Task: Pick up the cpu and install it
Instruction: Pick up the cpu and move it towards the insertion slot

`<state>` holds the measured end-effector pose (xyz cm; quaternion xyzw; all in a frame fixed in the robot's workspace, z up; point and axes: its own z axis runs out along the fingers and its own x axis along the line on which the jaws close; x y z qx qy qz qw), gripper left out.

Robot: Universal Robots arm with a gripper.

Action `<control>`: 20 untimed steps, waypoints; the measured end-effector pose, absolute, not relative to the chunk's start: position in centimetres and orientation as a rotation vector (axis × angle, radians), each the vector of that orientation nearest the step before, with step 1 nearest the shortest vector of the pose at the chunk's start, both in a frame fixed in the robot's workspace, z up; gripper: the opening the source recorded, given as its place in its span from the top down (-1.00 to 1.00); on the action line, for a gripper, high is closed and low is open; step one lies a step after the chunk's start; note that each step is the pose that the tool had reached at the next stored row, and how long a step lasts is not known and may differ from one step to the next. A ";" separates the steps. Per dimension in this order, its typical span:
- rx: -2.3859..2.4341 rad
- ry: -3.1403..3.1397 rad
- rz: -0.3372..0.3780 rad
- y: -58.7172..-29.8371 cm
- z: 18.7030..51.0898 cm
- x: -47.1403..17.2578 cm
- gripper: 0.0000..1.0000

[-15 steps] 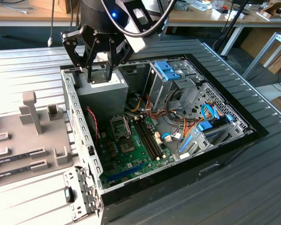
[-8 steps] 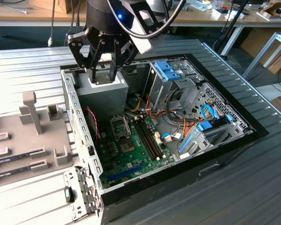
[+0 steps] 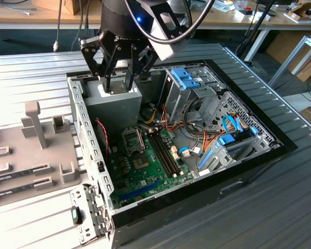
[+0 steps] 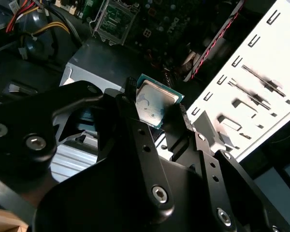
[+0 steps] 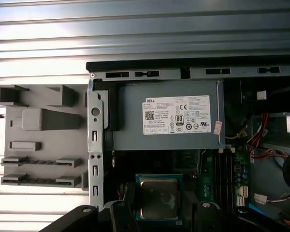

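Observation:
The cpu (image 4: pixel 154 104) is a small square chip with a silver top and a thin green rim, and it hangs between my black fingers (image 4: pixel 130 94) in both wrist views. My gripper (image 3: pixel 119 87) is shut on it, holding it by two opposite edges. In the exterior view the gripper hovers over the grey power supply box (image 3: pixel 114 106), inside the open computer case. The cpu (image 5: pixel 158 197) is level, top face toward the first wrist camera. The motherboard's open socket frame (image 3: pixel 133 140) lies lower in the case, beyond the power supply, and appears as the socket frame (image 4: pixel 113 19) in the second wrist view.
Memory slots (image 3: pixel 163 153) run beside the socket on the green motherboard. A drive cage (image 3: pixel 189 88) with blue tabs and bundles of coloured cables (image 3: pixel 197 137) fill the case's right side. A grey holder tray (image 3: pixel 31 150) lies outside the case at the exterior view's left.

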<state>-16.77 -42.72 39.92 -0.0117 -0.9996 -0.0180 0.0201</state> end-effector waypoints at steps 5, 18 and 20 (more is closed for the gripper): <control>-0.036 -3.101 -0.056 -43.0 39.9 -16.2 0.05; -0.037 -3.101 -0.056 -43.6 39.9 -15.0 0.05; -0.037 -3.101 -0.056 -43.7 39.9 -14.9 0.05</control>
